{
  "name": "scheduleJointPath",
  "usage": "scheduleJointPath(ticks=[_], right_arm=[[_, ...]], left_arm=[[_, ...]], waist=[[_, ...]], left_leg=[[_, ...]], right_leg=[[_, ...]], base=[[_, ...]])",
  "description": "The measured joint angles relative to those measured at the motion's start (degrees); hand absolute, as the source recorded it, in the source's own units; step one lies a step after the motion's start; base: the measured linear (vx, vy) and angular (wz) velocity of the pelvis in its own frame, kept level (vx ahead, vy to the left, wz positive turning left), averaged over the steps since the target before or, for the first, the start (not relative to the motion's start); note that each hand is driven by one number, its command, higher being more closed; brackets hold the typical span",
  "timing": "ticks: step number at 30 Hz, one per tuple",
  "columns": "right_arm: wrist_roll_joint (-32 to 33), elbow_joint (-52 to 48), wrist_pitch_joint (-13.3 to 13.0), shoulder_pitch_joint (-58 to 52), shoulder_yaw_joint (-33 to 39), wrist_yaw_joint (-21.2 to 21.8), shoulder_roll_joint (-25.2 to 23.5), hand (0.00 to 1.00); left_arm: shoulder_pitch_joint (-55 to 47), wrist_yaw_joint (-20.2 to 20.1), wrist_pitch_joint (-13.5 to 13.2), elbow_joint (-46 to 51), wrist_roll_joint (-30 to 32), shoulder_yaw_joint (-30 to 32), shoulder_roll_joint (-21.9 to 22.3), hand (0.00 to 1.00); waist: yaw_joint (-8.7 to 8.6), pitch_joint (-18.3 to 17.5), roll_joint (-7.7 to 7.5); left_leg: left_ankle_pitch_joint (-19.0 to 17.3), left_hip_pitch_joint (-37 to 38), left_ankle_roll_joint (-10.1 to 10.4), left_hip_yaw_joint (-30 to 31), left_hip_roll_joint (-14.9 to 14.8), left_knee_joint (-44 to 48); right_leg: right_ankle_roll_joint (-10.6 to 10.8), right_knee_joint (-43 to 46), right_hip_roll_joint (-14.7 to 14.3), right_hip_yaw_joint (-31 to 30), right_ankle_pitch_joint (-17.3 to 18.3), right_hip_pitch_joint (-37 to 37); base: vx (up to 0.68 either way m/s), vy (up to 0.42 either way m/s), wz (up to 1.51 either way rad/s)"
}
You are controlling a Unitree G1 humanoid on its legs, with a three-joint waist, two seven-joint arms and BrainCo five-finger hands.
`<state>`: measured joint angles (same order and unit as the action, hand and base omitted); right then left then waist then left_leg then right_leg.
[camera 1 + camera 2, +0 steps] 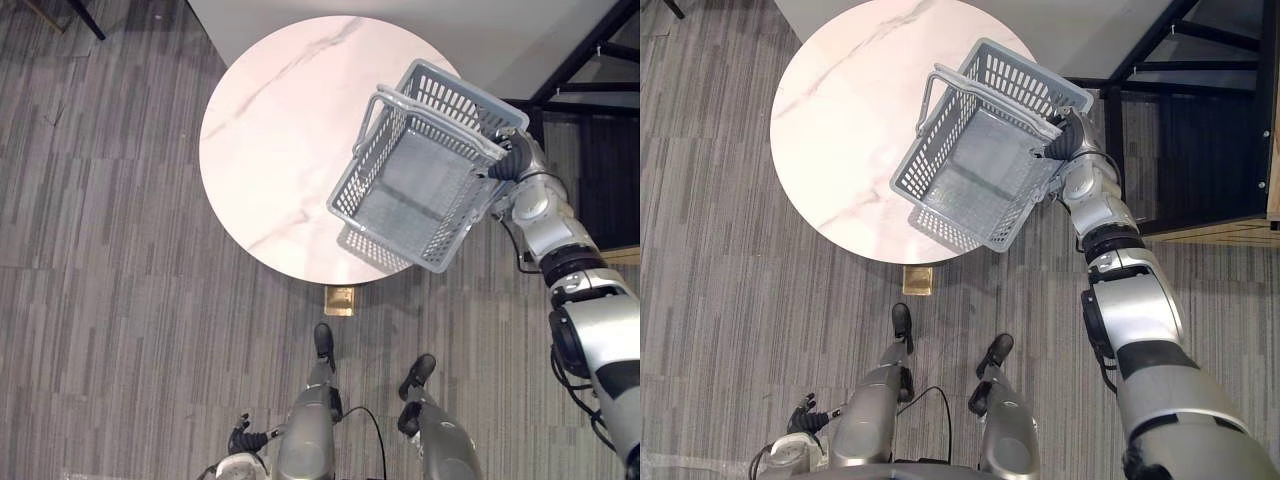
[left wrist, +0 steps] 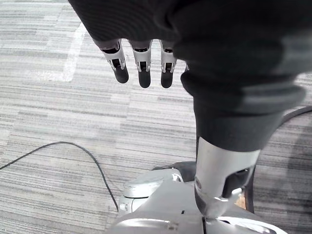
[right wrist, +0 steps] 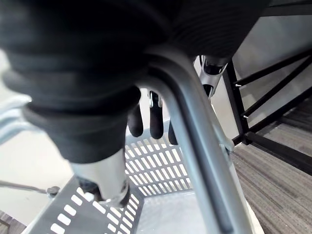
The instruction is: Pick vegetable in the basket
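A grey plastic basket (image 1: 420,190) hangs tilted in the air over the right edge of the round white marble table (image 1: 285,130). Its inside is bare. My right hand (image 1: 512,158) is at the basket's far right rim. In the right wrist view the basket's grey handle (image 3: 195,131) runs through the palm with the fingers (image 3: 156,114) curled behind it. My left hand (image 1: 245,437) hangs low beside my body above the carpet, its fingers (image 2: 141,68) straight and holding nothing.
A black metal frame (image 1: 590,60) stands to the right of the table, close to my right arm. A small brass floor plate (image 1: 340,299) lies on the grey striped carpet by the table's near edge.
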<state>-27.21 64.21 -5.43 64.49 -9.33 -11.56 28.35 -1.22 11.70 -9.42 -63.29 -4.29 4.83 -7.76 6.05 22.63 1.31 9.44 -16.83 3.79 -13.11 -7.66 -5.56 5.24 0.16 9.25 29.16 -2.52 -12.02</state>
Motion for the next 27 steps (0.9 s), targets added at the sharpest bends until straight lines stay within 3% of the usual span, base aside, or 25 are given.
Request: scheduleJointPath(ticks=[9, 18, 26, 27], right_arm=[[-4.4, 0.0, -1.1, 0.0, -0.8, 0.0, 0.0, 1.0], [-6.6, -0.5, -0.3, -0.7, -5.3, 2.0, -0.1, 1.0], [-6.6, -6.6, -0.6, -5.2, -9.6, 3.5, -0.1, 1.0], [-6.6, -7.6, -1.0, -6.3, -10.2, 3.8, -0.1, 0.0]], left_arm=[[0.0, 0.5, 0.1, 0.0, 0.1, -0.1, 0.4, 0.0], [0.0, 0.4, 0.7, 0.0, 0.5, -0.2, 0.4, 0.0], [0.3, 0.3, 1.3, 0.1, 0.7, 0.0, 0.3, 0.0], [0.4, 0.3, 1.3, 0.2, 0.7, 0.0, 0.3, 0.0]], waist=[[0.33, 0.5, 0.13], [0.45, 1.1, -0.07], [0.17, 1.1, -0.2], [0.13, 1.0, -0.28]], left_leg=[[0.3, 0.2, 0.4, 1.4, 0.2, 0.0], [0.2, 2.1, 0.4, 1.2, 0.4, 0.0], [0.2, 3.4, 0.5, 0.8, 0.3, 0.0], [0.2, 3.7, 0.5, 0.6, 0.3, 0.0]], right_leg=[[0.0, 0.0, 0.2, 0.8, 0.0, 0.6], [0.1, 0.2, 0.6, 0.7, 0.0, 2.3], [0.1, 1.1, 1.0, -0.7, -0.1, 2.4], [0.1, 1.5, 1.1, -1.0, -0.1, 2.4]], base=[[0.02, 0.015, 0.04], [0.01, 0.018, 0.0], [0.01, 0.02, -0.08], [-0.01, 0.023, -0.08]])
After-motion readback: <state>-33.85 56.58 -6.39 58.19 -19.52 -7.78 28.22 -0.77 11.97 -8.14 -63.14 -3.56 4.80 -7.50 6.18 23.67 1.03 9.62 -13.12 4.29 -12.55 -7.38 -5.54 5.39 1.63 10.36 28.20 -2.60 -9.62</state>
